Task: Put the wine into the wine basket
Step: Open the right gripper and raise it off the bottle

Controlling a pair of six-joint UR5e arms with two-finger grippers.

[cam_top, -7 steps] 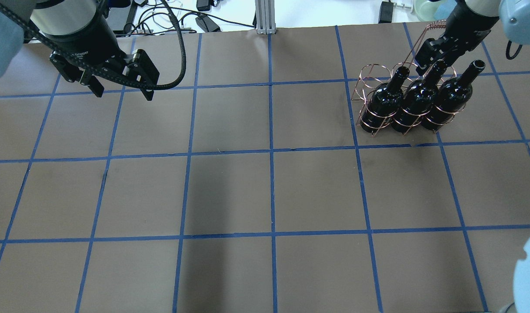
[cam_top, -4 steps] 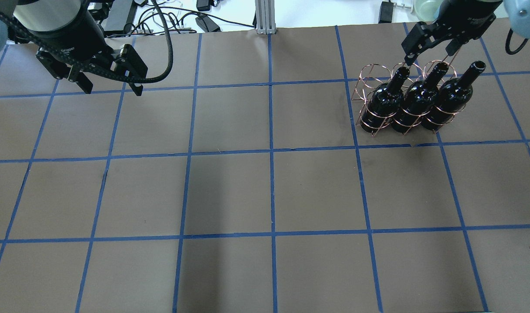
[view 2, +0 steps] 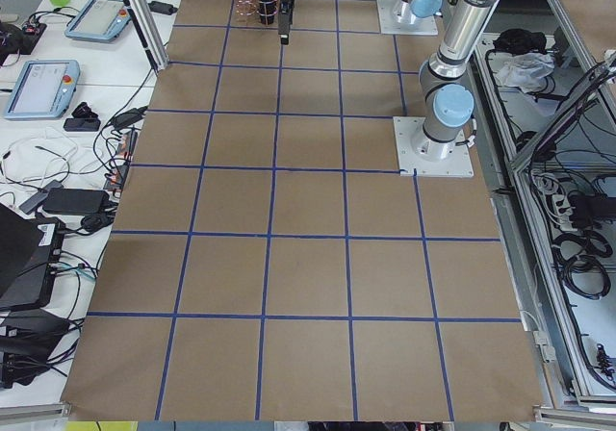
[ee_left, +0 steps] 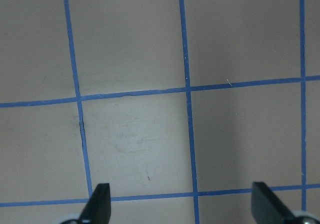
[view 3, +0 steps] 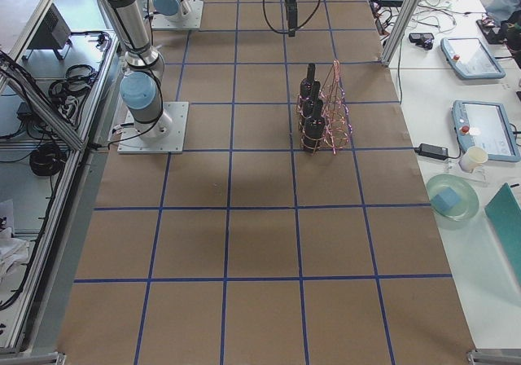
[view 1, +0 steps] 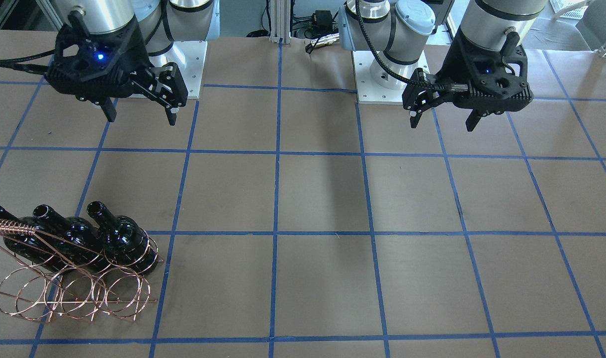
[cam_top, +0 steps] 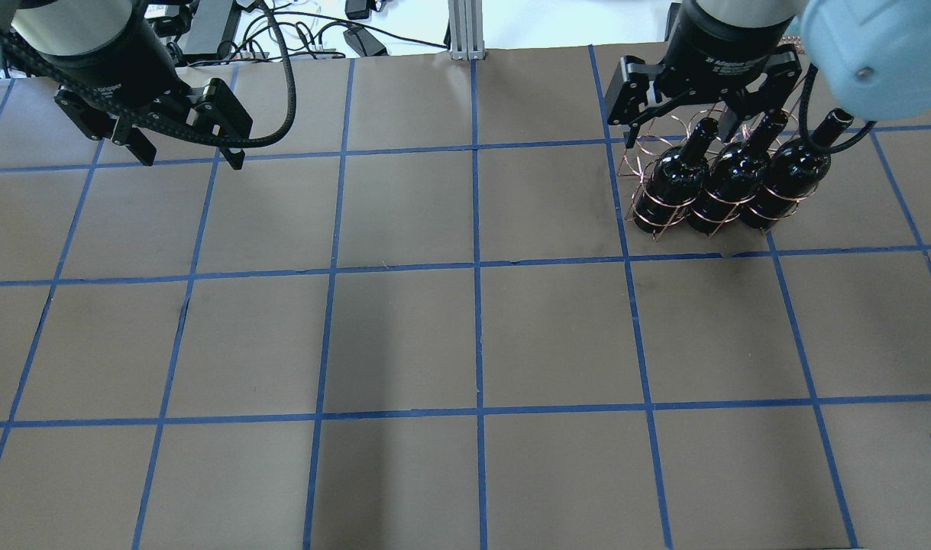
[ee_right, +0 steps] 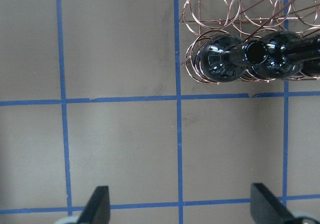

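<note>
Three glossy black wine bottles stand side by side in the front row of the copper wire wine basket at the table's far right: a left bottle, a middle bottle and a right bottle. They also show in the front-facing view, with the basket's empty rings beside them. My right gripper is open and empty, raised above the table beside the basket; its wrist view shows the bottle tops from above. My left gripper is open and empty at the far left.
The brown table has a blue tape grid. Cables and boxes lie beyond its far edge. The robot bases stand on the table's near side. The basket's twisted handle leans over the bottle necks.
My right gripper has risen from around the middle bottle's neck and moved leftwards in the overhead view, empty. My left gripper has shifted slightly left.
</note>
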